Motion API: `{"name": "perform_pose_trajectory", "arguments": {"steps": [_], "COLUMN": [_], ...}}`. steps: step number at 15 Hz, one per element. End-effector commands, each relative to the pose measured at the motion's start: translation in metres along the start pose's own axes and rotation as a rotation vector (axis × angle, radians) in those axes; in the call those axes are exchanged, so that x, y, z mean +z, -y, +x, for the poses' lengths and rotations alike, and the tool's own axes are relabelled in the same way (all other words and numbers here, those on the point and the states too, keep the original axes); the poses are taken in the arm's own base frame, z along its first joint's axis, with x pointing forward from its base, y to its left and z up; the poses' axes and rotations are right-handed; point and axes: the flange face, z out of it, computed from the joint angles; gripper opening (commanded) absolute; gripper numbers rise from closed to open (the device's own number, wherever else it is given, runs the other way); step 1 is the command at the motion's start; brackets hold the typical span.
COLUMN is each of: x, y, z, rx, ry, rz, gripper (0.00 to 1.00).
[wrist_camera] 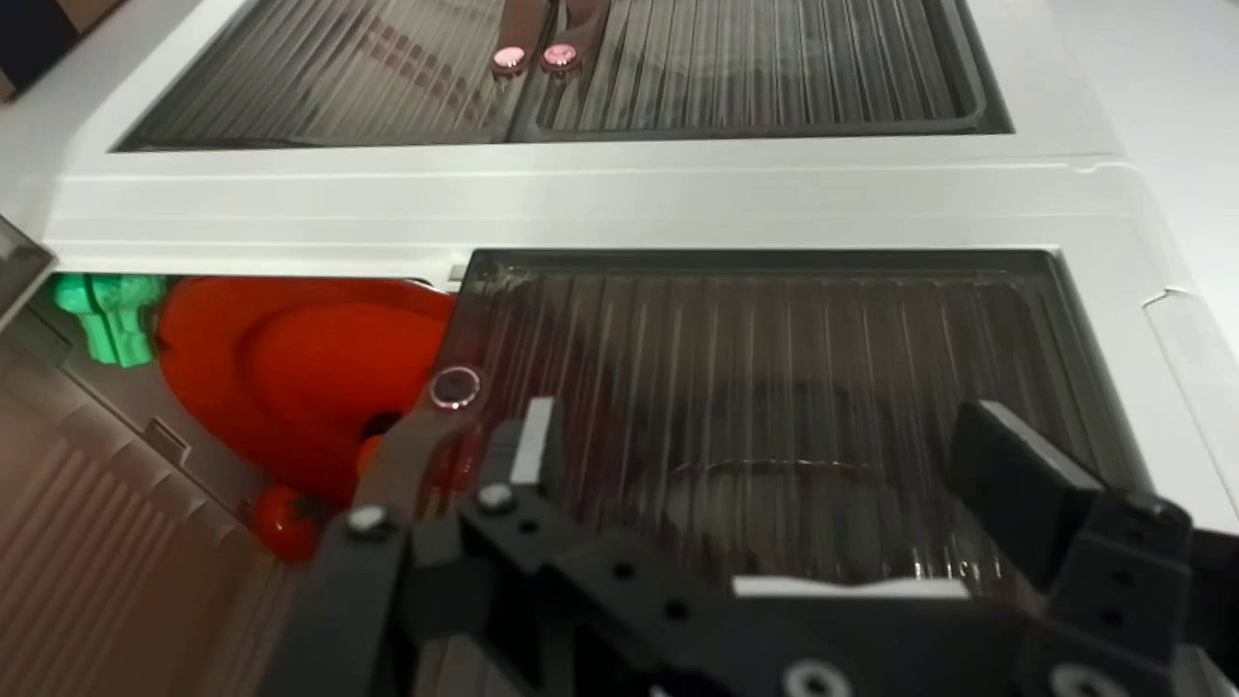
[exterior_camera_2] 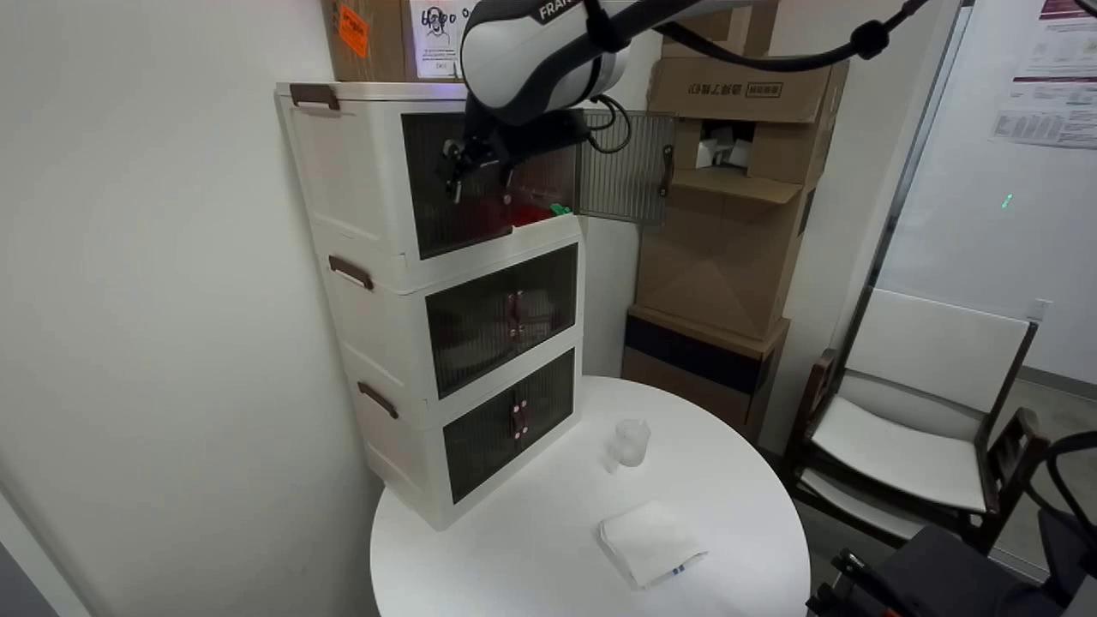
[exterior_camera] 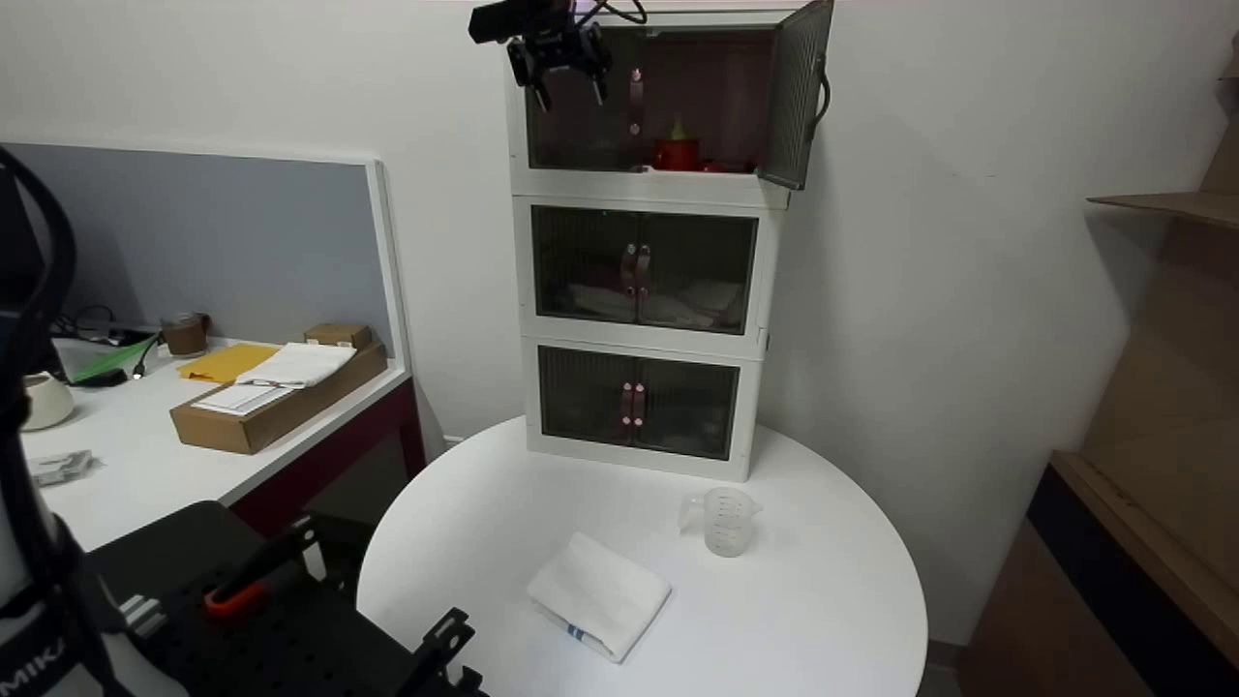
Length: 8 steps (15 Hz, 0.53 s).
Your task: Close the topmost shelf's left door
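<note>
The topmost shelf's left door (exterior_camera: 586,143) is a dark, ribbed, see-through panel with a brown handle at its inner edge. It appears flush in the white frame in both exterior views (exterior_camera_2: 441,231) and in the wrist view (wrist_camera: 794,368), which looks upside down. The topmost shelf's right door (exterior_camera: 796,106) stands swung wide open, also in an exterior view (exterior_camera_2: 621,171). My gripper (exterior_camera: 572,99) is in front of the left door, fingers apart and empty, also in an exterior view (exterior_camera_2: 482,187). In the wrist view my gripper (wrist_camera: 765,426) spans the left door; whether it touches cannot be told.
Inside the open top shelf are a red pot or plate (wrist_camera: 319,378), a green item (wrist_camera: 116,315) and a small tomato (wrist_camera: 286,523). Two closed shelves sit below on a round white table (exterior_camera: 823,620) with a measuring cup (exterior_camera: 728,523) and towel (exterior_camera: 600,595). Cardboard boxes (exterior_camera_2: 711,266) stand beyond.
</note>
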Motion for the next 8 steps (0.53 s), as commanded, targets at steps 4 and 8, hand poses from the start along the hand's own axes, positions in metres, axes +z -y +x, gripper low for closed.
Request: {"name": "perform_pose_trajectory", "arguments": {"steps": [4, 8], "x": [0.004, -0.005], "y": [0.006, 0.029], "z": [-0.004, -0.07], "rx": [-0.069, -0.09], "ry": [0.03, 0.164], "rz": [0.051, 0.142], "gripper": [1.0, 1.0]}}
